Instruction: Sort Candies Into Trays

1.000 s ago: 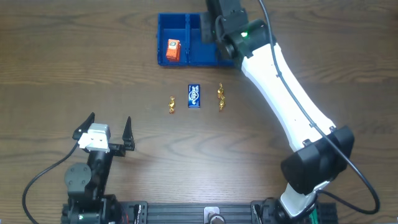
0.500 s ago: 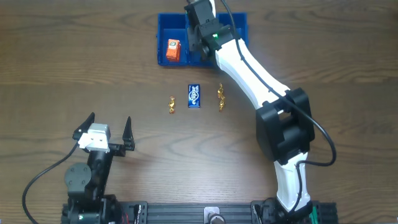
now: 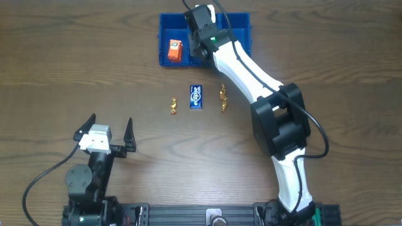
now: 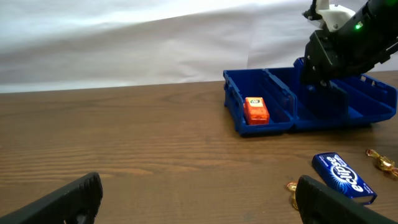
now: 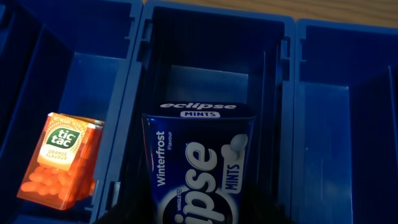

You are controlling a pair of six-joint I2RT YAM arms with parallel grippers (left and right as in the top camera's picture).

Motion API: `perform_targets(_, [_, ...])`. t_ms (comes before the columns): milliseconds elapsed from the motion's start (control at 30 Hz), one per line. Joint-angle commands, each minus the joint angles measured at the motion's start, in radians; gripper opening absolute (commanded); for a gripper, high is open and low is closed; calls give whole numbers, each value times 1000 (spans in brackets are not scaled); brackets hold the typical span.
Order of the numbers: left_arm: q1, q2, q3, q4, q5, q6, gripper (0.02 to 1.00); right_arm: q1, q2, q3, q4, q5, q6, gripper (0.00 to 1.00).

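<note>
A blue tray [image 3: 164, 37] with three compartments stands at the table's far side. An orange candy box [image 3: 175, 50] lies in its left compartment. My right gripper [image 3: 200, 39] hangs over the tray, shut on a dark blue mint box [image 5: 199, 168] that stands above the middle compartment [image 5: 208, 81]. On the table in front of the tray lie a blue candy pack [image 3: 196, 96] and gold-wrapped candies [image 3: 174, 105] [image 3: 223, 98] on either side of it. My left gripper [image 3: 111, 119] stands open near the front left, with nothing between its fingers.
The tray's right compartment [image 5: 339, 124] holds nothing that I can see. Bare wooden table [image 3: 75, 69] stretches to the left and right of the candies. The right arm's white link [image 3: 251, 72] crosses above the table right of the candies.
The right arm has swung left along the tray, from above its right part to above the middle compartment. The left arm and the loose candies have not moved.
</note>
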Motion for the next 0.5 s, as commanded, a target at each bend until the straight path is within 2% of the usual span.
perform_targets(33, [3,-6,-20,-34,13,14,998,5,-1,16,6,28,12,36])
perform_targets(167, [3,-6,-20,-34,13,14,998,3,-1,16,17,35,45,38])
perform_targets(500, [3,-6,-20,-34,13,14,996,2,-1,17,30,54,44,36])
